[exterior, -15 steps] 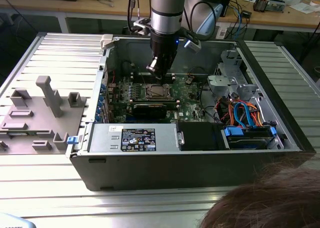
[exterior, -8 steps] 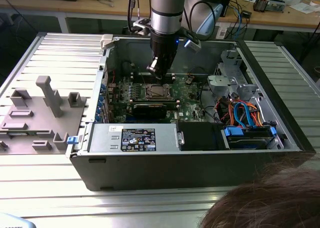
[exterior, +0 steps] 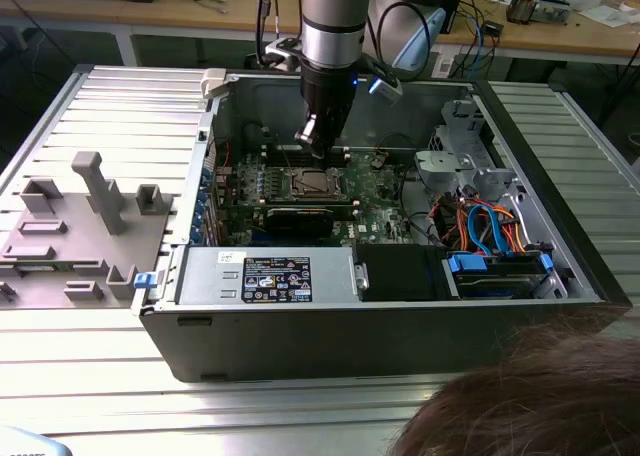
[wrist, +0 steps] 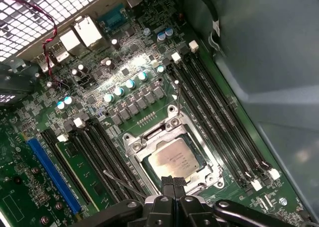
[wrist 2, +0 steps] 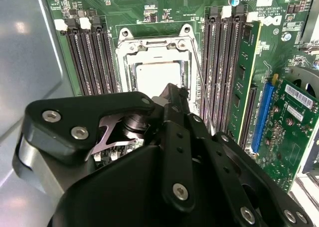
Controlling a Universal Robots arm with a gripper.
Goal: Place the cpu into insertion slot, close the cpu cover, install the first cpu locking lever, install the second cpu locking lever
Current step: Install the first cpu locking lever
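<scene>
Open computer case [exterior: 400, 326] on a ribbed bench [exterior: 300, 416], with a person's hair [exterior: 530, 396] at the near edge on the exterior view's right. Just inside the near wall lies the power supply [exterior: 200, 276]; beyond it a black card [exterior: 300, 219], then the socket at mid-board. The cpu [wrist: 174, 160] sits flat in the slot, its dull metal top facing up, so the first step looks done. The cover [wrist: 135, 150] appears folded down around the chip, which shows through its square window; the second step seems done as well. Neither lever looks latched. One thin rod [wrist: 122, 183] slants out over the memory slots [wrist: 89, 152] on one side of the socket. The other [wrist: 174, 100] rises clear of the board on the opposite side. Both lever steps are judged outstanding. The gripper [wrist: 173, 181] is clenched, its two narrow fingers pressed together with nothing seen between them. In both wrist views its tip stands at the edge of the cpu and cover. In the exterior view it hangs just above the socket, toward the far side. Whether it touches the cover cannot be told. Farthest off, a second bench [exterior: 590, 36] carries cables and clutter.
</scene>
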